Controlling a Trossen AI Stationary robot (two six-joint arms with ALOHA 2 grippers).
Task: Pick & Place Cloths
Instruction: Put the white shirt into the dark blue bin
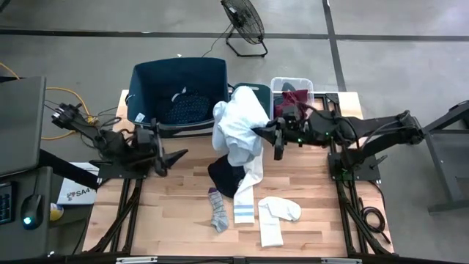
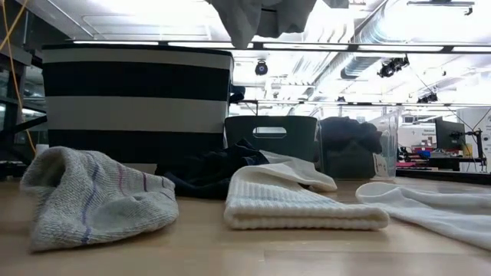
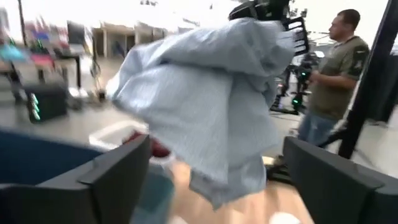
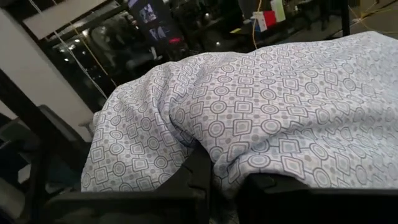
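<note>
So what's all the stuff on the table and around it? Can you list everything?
pale blue-white shirt: one, patterned, held up above the table's far middle.
black cloth: one, on the table under the shirt.
grey sock: one, striped, near the front edge.
white socks: two, front middle, one with blue bands.
navy dotted cloth: one, inside the big bin.
big bin: one, dark blue, back left.
clear bin: one, back right, holding a maroon cloth.
fan: one, black, on the floor.
person: one, olive shirt, beyond the table.
left hand: open, left side.
right hand: shut on the shirt.
</note>
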